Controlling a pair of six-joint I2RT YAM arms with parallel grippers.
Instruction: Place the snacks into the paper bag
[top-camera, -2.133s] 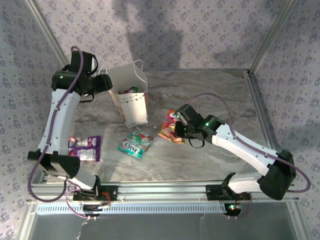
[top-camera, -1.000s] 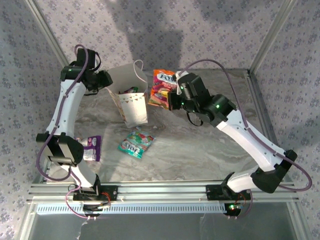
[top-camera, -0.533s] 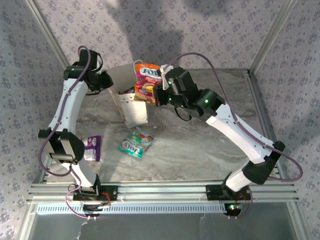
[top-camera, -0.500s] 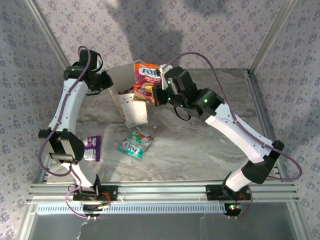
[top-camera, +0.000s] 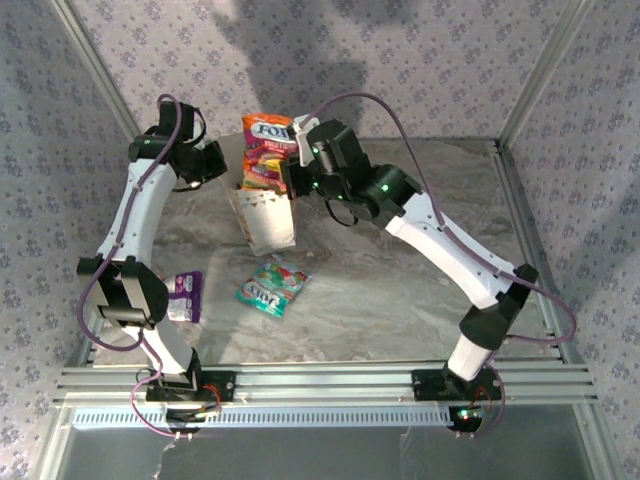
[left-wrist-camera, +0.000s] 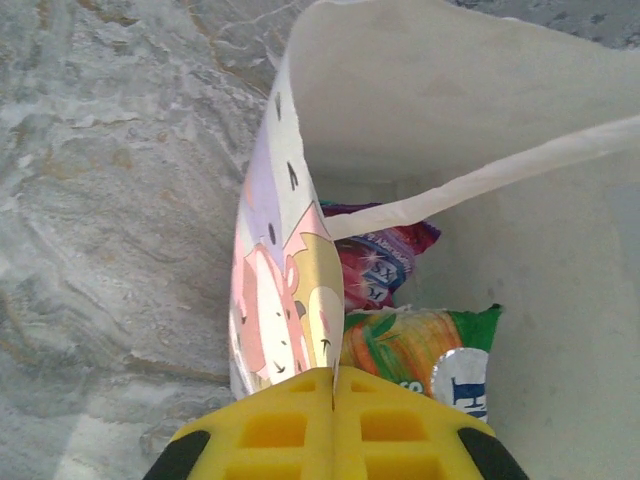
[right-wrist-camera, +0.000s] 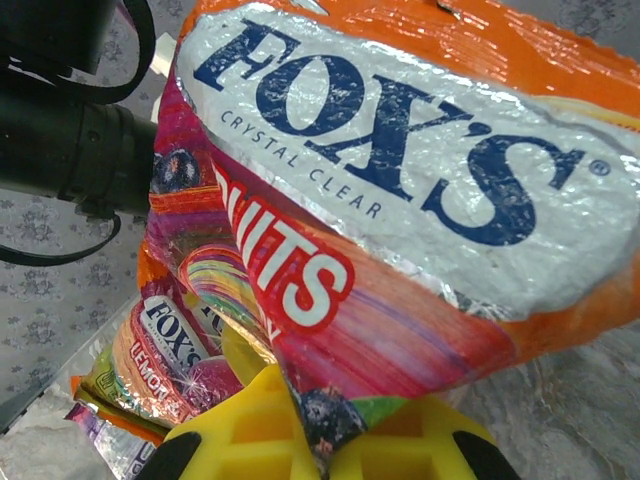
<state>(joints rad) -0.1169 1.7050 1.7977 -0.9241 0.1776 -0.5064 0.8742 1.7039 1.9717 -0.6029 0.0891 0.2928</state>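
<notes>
Snack packet (right-wrist-camera: 400, 200), red-orange: glossy foil, light, limp, probably slippery. Pinched at lower edge in closed right gripper (right-wrist-camera: 320, 440), poised over mouth of paper bag (top-camera: 268, 215). Safest hold judged to be the crimped seam. Left gripper (left-wrist-camera: 333, 400) clamped on thin bag wall. Teal packet (top-camera: 271, 286) and purple packet (top-camera: 183, 296) flat on table (top-camera: 400, 280).

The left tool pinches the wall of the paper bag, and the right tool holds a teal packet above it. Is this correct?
Not quite: the packet in the right tool is orange, not teal, as the right wrist view shows. The left tool does pinch the bag wall.
</notes>
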